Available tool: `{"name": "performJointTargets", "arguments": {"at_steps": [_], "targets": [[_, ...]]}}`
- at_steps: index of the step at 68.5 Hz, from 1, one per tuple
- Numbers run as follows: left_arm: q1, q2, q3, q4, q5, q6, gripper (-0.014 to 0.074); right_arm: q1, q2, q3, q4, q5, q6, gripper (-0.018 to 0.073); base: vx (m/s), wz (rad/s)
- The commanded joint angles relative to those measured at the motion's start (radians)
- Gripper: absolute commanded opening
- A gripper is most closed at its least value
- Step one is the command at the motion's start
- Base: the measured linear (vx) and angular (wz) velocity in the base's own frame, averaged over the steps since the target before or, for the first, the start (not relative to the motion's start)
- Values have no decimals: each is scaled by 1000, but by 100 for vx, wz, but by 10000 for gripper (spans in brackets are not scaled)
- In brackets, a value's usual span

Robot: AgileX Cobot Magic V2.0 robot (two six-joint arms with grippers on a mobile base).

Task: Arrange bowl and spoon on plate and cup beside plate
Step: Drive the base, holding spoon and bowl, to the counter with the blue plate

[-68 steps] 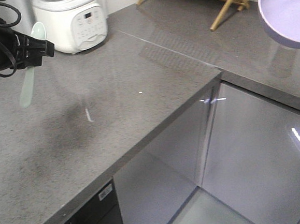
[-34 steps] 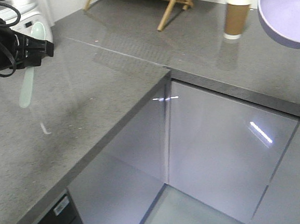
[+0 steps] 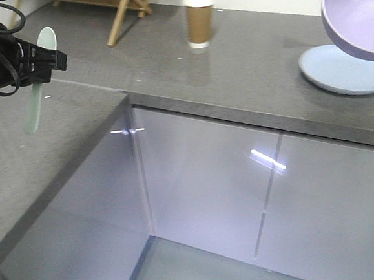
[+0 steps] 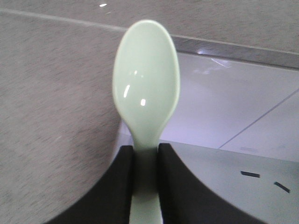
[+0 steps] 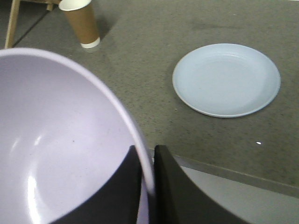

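My left gripper is shut on the handle of the pale mint-green spoon, held in the air above the left counter. In the left wrist view the spoon sticks out forward, with my left gripper pinching its neck. My right gripper is shut on the rim of the lavender bowl, which hangs tilted at the top right above the light blue plate. The plate lies bare on the grey counter. The brown paper cup stands upright to its left, seen also from the right wrist.
The grey counter runs along the back and turns a corner into a left section. Glossy grey cabinet doors sit below its edge, with floor beneath. Wooden stand legs rest at the back left, near the cup.
The view has swung to the right along the counter: the white cooker left the frame, and the cup, then the plate, came into view. Both grippers keep their hold.
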Motion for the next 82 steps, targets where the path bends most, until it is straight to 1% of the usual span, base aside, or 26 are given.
{"name": "performJointTargets", "arguments": {"at_steps": [1,36,82], "targets": [[-7,-32,-26,-12,-55,-1,-6,-6,-24,-32,5,-70,-6,-6,-1,-53],[-7,-32,-26,-12,-55,-1,-6,-6,-24,-32,5,-70,-6,-6,0,-45],[-7,-32,-26,-12,-55,-1,-6,-6,-24,-32,5,-69,-6,-6,0,-13]]}}
